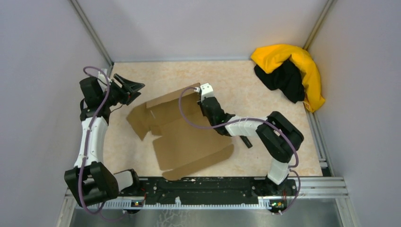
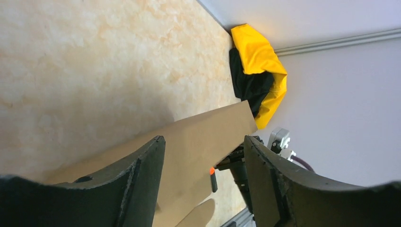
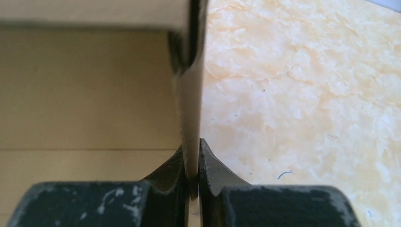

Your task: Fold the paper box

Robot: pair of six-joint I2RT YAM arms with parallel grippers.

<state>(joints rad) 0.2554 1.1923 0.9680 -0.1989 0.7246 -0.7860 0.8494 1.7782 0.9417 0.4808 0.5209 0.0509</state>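
Black rail (image 1: 208, 187) runs along the near edge of the bench (image 1: 269, 90), and both of your arms are bolted to it. Just past it lies the paper box (image 1: 189, 139). It is a brown card sheet, mostly flat, near the middle of the bench and a bit to the left. Its near flap almost reaches the rail. Its far panel is tipped up off the bench.

Your right gripper (image 3: 191, 163) is pressed together on the thin edge of that raised panel, at its far right corner. The right arm reaches over the right side of the sheet, so some of the card is hidden under it. Your left gripper (image 2: 204, 142) is spread wide, up off the bench by the far left corner of the box and apart from the card. Between its fingers (image 2: 142, 179) you can see the raised panel.

Farther back, a yellow and black cloth heap (image 1: 289, 73) sits in the far right corner, well apart from the box. The bench top is pale and marbled, cream with peachy patches. Plain grey walls (image 1: 203, 28) close it in at the back and on both sides, with metal posts in the corners.
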